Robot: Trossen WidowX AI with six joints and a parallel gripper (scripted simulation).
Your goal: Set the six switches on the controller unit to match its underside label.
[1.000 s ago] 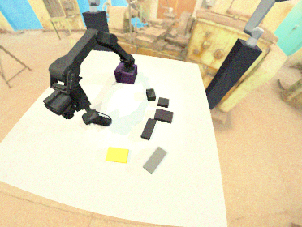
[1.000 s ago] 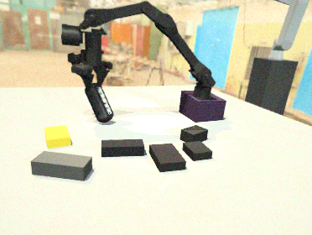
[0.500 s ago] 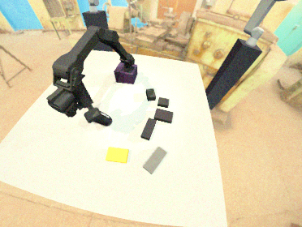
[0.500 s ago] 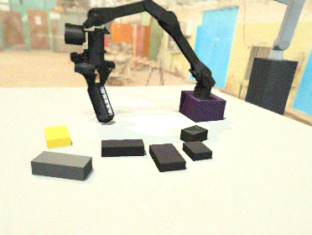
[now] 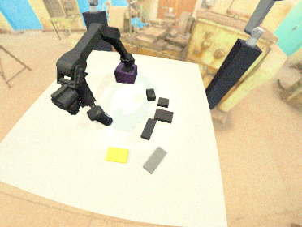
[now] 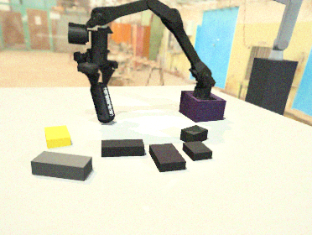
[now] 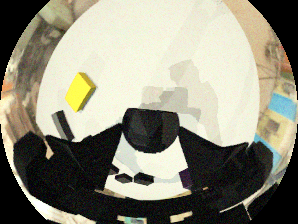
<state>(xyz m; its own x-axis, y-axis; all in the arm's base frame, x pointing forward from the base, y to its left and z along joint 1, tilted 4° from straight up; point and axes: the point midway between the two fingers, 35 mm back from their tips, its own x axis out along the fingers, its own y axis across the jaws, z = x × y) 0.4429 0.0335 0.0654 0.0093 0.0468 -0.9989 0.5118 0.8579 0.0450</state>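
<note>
The dark controller unit [image 5: 106, 119] [image 6: 99, 104] [image 7: 150, 132] is off its base, held steeply tilted with its long side running down from the fingers. Its low end is close to the bench top [image 5: 81, 162] [image 6: 147, 206]; whether it touches I cannot tell. A row of small pale marks shows along one face in the exterior view, too blurred to read. My gripper [image 5: 96, 112] [image 6: 101, 82] [image 7: 150, 128] is shut on the unit near its upper end, one finger on each side. Switch positions and label squares cannot be made out; the wrist view shows only a dark rounded end.
A yellow block [image 5: 117, 155] [image 6: 58, 137] [image 7: 80, 92] and a grey block [image 5: 155, 160] [image 6: 61, 166] lie toward the front. Several dark blocks, one long [image 5: 148, 129] [image 6: 122, 148], lie between them and the purple arm base [image 5: 126, 74] [image 6: 202, 106].
</note>
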